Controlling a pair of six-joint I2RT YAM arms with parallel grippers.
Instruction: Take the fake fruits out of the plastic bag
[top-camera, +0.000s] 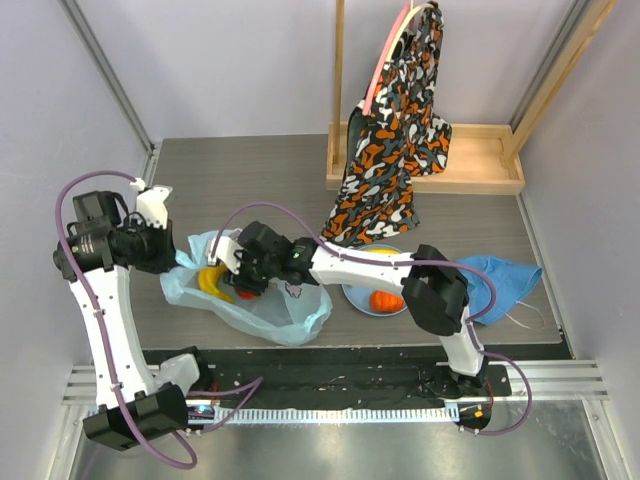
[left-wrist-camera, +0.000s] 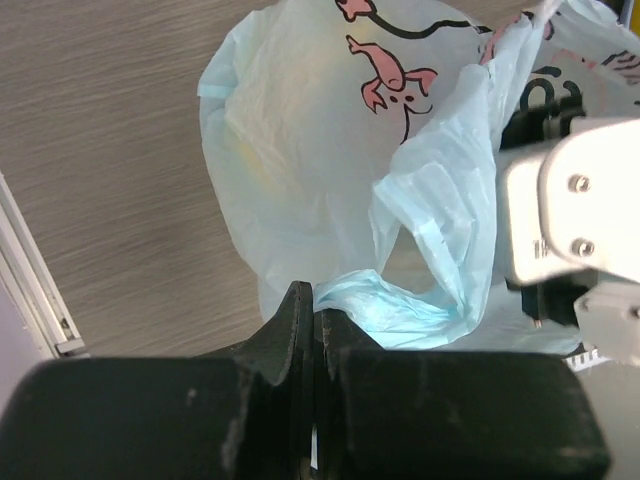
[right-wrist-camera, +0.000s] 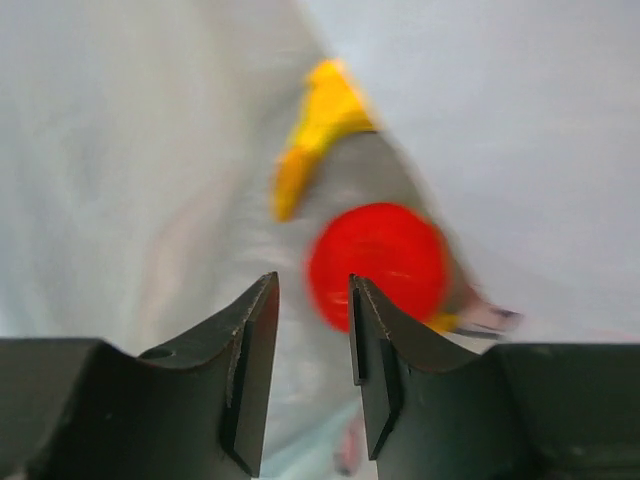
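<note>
Blur of red fruit (right-wrist-camera: 377, 262) past parted right fingers (right-wrist-camera: 248, 355); left fingers (left-wrist-camera: 283, 375) tight on plastic bag (left-wrist-camera: 300, 170).

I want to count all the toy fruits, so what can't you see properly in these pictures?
1. Top view: the right gripper partly hides the red fruit beside the banana bunch.
2. Left wrist view: the bag's plastic hides every fruit; only a yellowish tint shows through.
3. Right wrist view: the red fruit is blurred, so whether the right end effector touches it is unclear.
</note>
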